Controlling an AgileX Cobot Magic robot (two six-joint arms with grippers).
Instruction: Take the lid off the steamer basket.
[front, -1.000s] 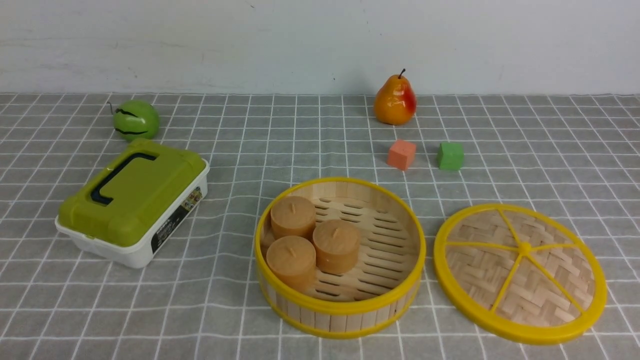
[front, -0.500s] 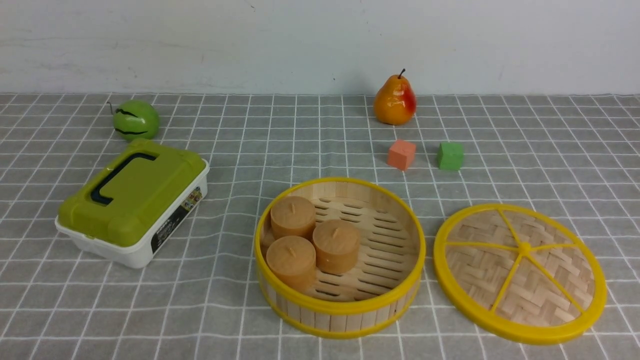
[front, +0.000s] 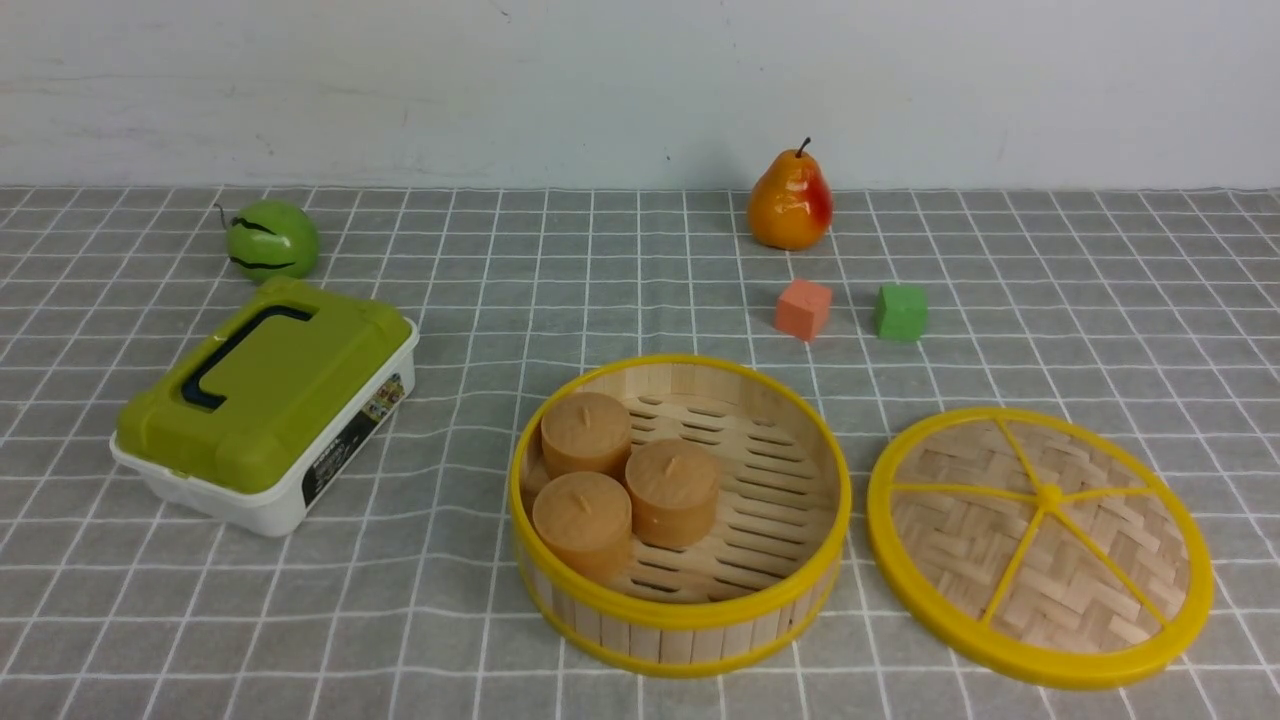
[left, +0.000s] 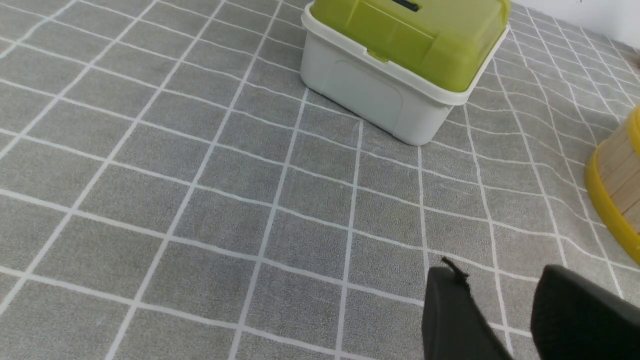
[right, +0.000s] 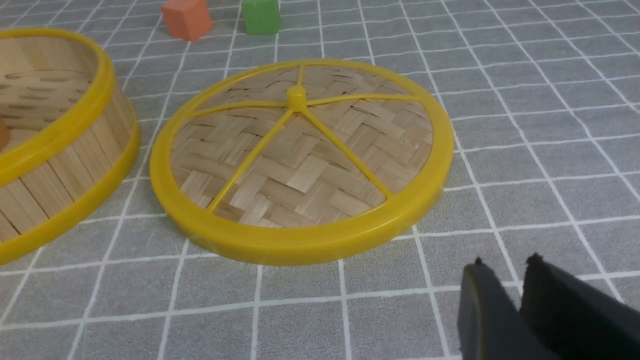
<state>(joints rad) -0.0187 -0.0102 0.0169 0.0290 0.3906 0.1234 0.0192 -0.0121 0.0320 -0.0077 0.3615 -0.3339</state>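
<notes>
**Clerk:** Item one, the lid (front: 1040, 545). Location?

**Keeper:** It lies flat on the tabletop (front: 640, 270), just beside the steamer basket (front: 680, 515) on the robot's right, knob up. Its rim is close to the basket's wall, apparently with a narrow gap. Flat on the cloth it cannot roll, which likely explains the placement.

**Clerk:** Item two, the basket itself.

**Keeper:** It is open on top and holds three tan round cakes (front: 625, 482), bunched toward its left side. With the lid off, the task reads as done.

**Clerk:** Right gripper?

**Keeper:** The right gripper (right: 505, 265) sits low over the tabletop, on the near side of the lid and not touching it. Its fingers (right: 482, 310) are nearly together, with only a slit between them and nothing held. That suits a hand that has no further use for the lid.

**Clerk:** Left gripper?

**Keeper:** The left gripper (left: 500, 272) hovers over bare cloth, apart from the basket. A clear gap shows between its fingers (left: 450, 315), and they grip nothing. Neither arm shows in the front view, so both are judged to be parked clear of the work.

**Clerk:** Sundries?

**Keeper:** There is a white box with a green lid (front: 265, 405) at the left and a green toy watermelon behind it. A pear (front: 790, 203) stands at the back, with an orange cube (front: 803, 309) and a green cube (front: 901, 312) in front of it. All are well apart from the basket.
</notes>
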